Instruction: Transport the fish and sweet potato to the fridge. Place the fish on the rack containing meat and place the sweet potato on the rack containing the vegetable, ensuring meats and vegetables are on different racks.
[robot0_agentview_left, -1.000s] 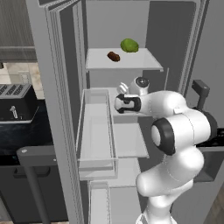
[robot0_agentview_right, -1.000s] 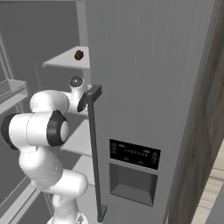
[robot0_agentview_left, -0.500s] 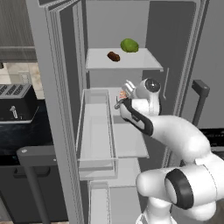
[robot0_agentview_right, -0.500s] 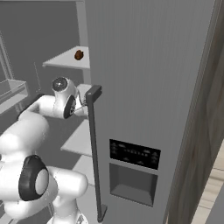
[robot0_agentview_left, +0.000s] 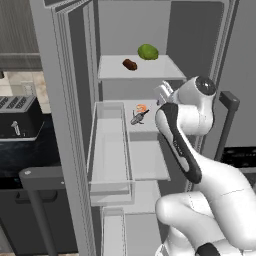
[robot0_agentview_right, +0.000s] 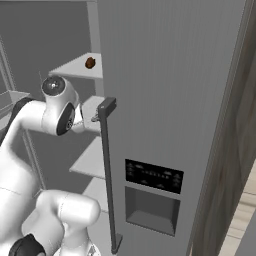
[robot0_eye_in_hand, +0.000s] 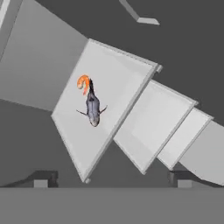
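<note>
Fridge (robot0_agentview_left: 65, 125): tall, grey, steel-look, door swung open toward the left in the left base view; long vertical bar handle (robot0_agentview_right: 107, 170) on the closed right door in the right base view.

Top shelf (robot0_agentview_left: 112, 70), the rack containing the vegetable: flat pale grey plate. Holds 2 items: the sweet potato (robot0_agentview_left: 129, 64), dark reddish-brown and oblong, lying toward the front left; and the vegetable (robot0_agentview_left: 148, 51), a lumpy green ball, behind it and to its right. The 2 lie near each other without touching. The sweet potato also shows as a small dark lump on this shelf in the right base view (robot0_agentview_right: 90, 62).

Second shelf (robot0_agentview_left: 129, 125), 1 tier lower: holds 2 items: the fish (robot0_agentview_left: 138, 116), slim and silver-grey, and the meat (robot0_agentview_left: 141, 108), an orange-pink lump. In the hand view the fish (robot0_eye_in_hand: 92, 107) lies flat on the plate with its tail end touching the meat (robot0_eye_in_hand: 83, 82).

Gripper (robot0_eye_in_hand: 111, 179): 2 dark finger tips at the bottom of the hand view, spread as wide as they go, nothing between them, holding nothing. The hand looks down on the second shelf, clear of the fish. In the left base view the arm's wrist sits just right of that shelf.

Lower shelves (robot0_eye_in_hand: 148, 127): pale grey plates stepping away beneath.
</note>
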